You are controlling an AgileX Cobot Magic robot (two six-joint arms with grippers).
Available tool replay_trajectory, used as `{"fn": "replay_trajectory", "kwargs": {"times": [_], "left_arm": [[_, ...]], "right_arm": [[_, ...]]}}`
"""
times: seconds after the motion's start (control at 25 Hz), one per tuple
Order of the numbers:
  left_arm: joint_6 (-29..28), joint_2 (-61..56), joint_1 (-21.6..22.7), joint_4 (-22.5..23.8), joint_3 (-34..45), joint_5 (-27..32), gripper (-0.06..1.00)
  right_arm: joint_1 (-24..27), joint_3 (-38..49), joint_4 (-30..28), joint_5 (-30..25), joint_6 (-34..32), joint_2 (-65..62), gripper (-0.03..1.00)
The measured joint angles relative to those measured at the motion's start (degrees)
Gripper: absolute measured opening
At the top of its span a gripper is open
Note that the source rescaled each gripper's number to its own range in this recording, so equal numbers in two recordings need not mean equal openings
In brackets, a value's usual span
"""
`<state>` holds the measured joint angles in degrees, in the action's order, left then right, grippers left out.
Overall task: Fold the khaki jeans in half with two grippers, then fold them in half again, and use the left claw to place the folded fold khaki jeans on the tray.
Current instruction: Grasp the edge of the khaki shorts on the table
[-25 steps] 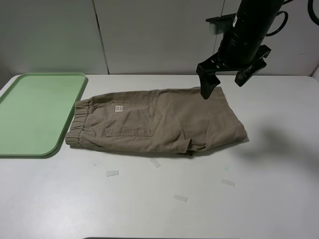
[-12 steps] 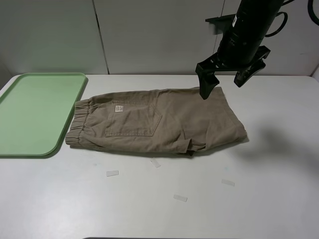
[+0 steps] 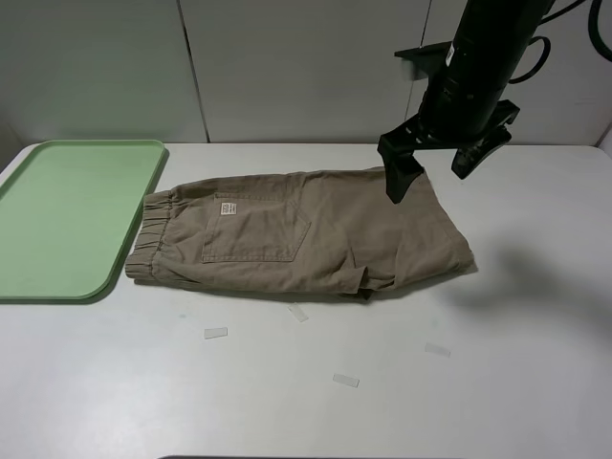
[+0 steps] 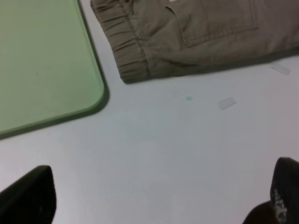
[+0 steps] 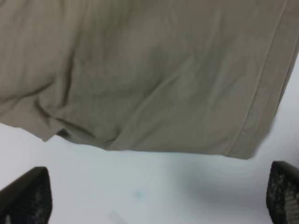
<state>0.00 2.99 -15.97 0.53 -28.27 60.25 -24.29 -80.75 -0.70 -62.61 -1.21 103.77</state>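
**A:** What does the high camera show?

**B:** The khaki jeans (image 3: pixel 306 234) lie flat on the surface (image 3: pixel 478 382), apparently folded once already. The right gripper (image 3: pixel 428 180) hangs over the leg end. Its fingers (image 3: pixel 397 172) are spread wide with nothing in them and the hem is below them. The tray (image 3: pixel 67 215) is well apart from them, beyond the waistband.

**A:** And the left wrist?

**B:** The left claw (image 4: pixel 156 196) is spread and empty too. Ahead of its fingers (image 4: pixel 28 198) comes bare surface, then the waistband corner just beside the tray's rounded corner.

**A:** The right wrist?

**B:** The leg hems lie beneath and between the spread fingers (image 5: pixel 25 198), and one edge has a rumpled flap.

**A:** So how should the second fold go?

**B:** I'd say each gripper should come down on a corner and slip one finger under the whole stack. Both should then pinch every layer before lifting. The leg end should travel level toward the waistband so the edges meet squarely. That loose flap could slip out if it's only half caught
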Motion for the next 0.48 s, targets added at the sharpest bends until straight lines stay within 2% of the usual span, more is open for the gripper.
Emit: {"fn": "replay_trajectory", "kwargs": {"times": [0.48], "left_arm": [[0.00, 0.00, 0.00, -0.19, 0.00, 0.00, 0.89]], "right_arm": [[0.00, 5.55, -0.08, 4.48, 0.00, 0.00, 1.00]]}}
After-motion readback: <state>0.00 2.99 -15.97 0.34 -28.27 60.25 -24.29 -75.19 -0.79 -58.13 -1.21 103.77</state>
